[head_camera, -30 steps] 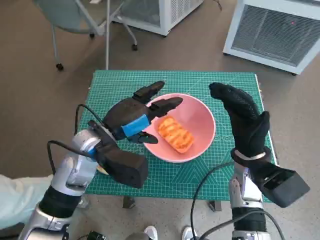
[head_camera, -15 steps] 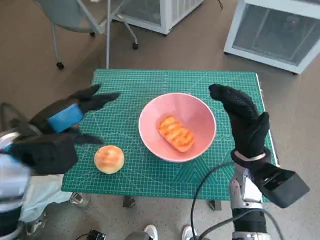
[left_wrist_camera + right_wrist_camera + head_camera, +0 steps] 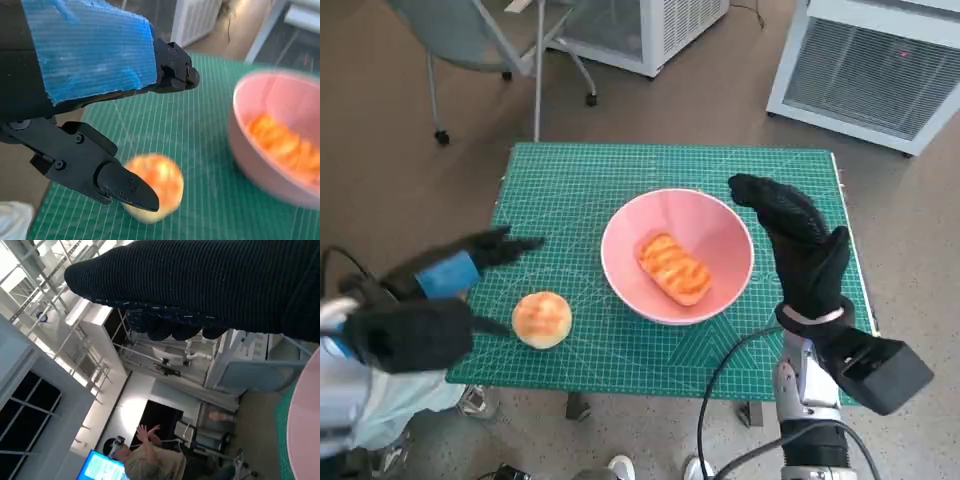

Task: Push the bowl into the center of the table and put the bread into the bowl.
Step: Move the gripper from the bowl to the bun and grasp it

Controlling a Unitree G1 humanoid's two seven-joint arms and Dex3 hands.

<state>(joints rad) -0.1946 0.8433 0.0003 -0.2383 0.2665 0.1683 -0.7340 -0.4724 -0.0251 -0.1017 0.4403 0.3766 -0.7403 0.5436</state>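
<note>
- Head view: my left hand (image 3: 440,285) has pulled back off the bowl (image 3: 677,255) to the worktop (image 3: 580,180) edge, fingers spread, empty. Loaf (image 3: 672,268) in bowl, mid-worktop; bun (image 3: 541,319) outside.
- Left wrist view: bun (image 3: 152,185) beneath empty fingers (image 3: 125,186); likely next.
- Right wrist view: right hand (image 3: 200,285) empty, fingers large across the top; head view shows them apart beside bowl.

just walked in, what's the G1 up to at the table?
It is working on getting bread into the pink bowl, which sits near the middle of the green mat. A long grilled piece of bread already lies in the bowl. A round bun sits on the mat near the left hand, which holds nothing, its fingers apart. The right hand is raised upright beside the bowl's rim, also holding nothing.
</note>
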